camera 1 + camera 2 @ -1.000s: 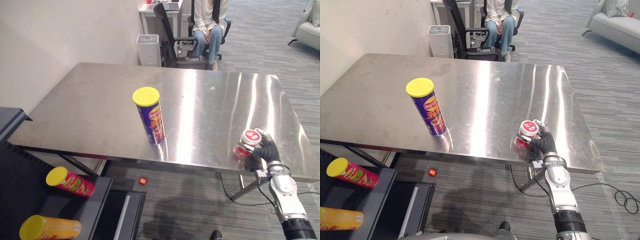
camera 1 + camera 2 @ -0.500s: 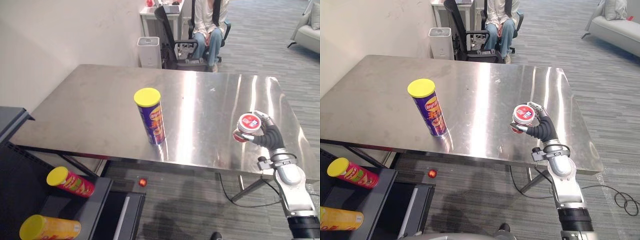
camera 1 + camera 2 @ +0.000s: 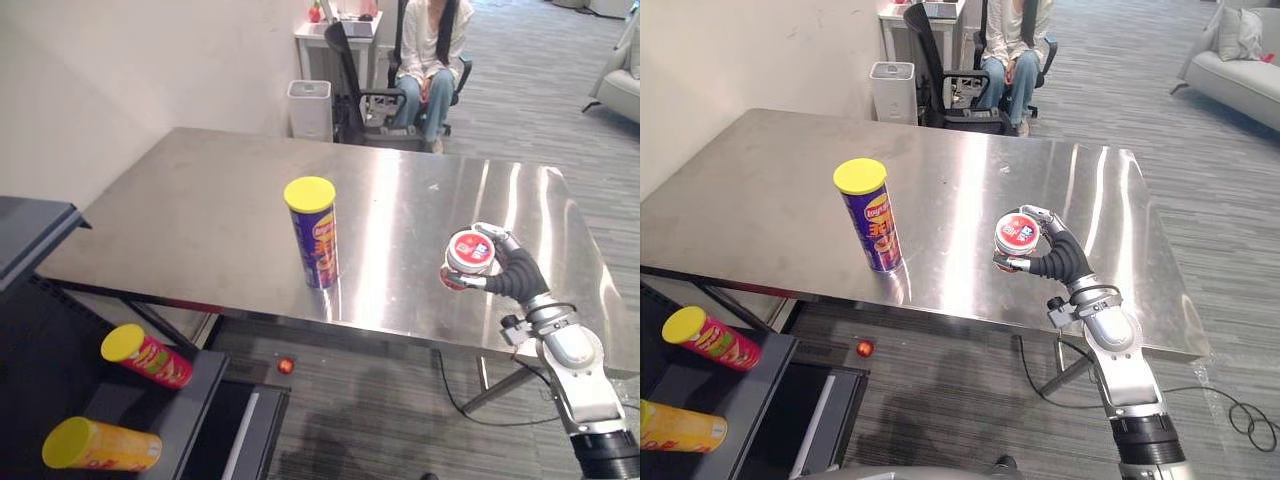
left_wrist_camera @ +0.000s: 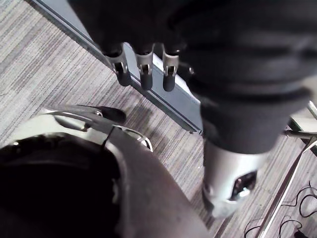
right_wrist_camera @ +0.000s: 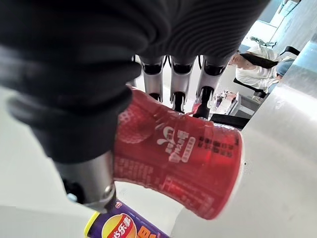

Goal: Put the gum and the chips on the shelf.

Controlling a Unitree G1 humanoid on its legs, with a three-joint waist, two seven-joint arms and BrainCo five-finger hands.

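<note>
**A:** Where is the gum sitting right now?

**B:** The right hand (image 3: 1055,262) is curling its fingers and thumb round the red gum tub (image 3: 1018,233), holding it tilted and clear of the steel table (image 3: 770,190), near the front edge. The left hand (image 4: 143,69) is hanging with its fingers relaxed, holding nothing.

**A:** How is the tub going to handle?

**B:** I'm judging it light and stiff, with a glossy wrap (so probably a bit slippery). Gripping round the body below the white lid is looking sound.

**A:** And the chips?

**B:** The purple chips can (image 3: 873,222) is standing upright mid-table, well apart from that hand. It's looking tall, thin-walled and easy to tip, so I'd be taking it round the middle, not by the yellow lid. The shelf (image 3: 190,385) is waiting at lower left.
</note>
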